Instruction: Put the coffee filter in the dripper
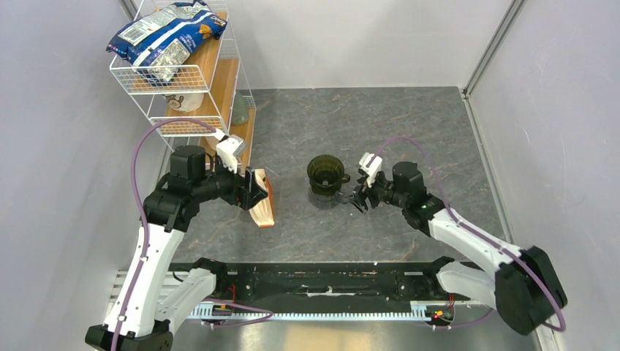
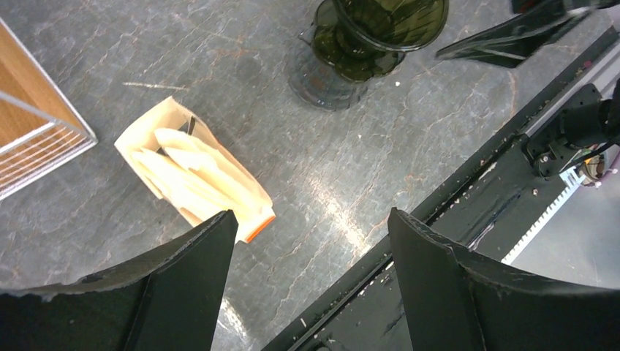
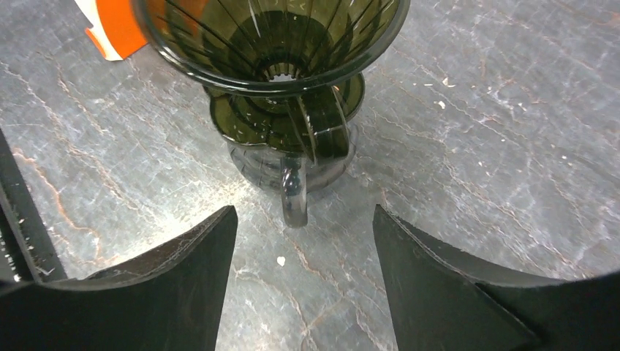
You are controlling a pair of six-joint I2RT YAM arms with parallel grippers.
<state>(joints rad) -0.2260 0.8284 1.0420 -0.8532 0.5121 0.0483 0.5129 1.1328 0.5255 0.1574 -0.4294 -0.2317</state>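
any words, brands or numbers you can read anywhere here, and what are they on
No text is readable in any view.
Blue and silver bag on the wire rack: printed panels, too small and blurred to read.
Packet of filters: no print showing.
Dripper: no marking visible.

You're in a robotics lab cell, not a kitchen: pale panel walls [image 1: 66, 146] on metal framing box in a slate-patterned table [image 1: 424, 131]. A wire rack [image 1: 191, 77] with a blue foil bag [image 1: 157, 36] stands in the corner, and a black rail [image 1: 322, 281] runs along the near edge.
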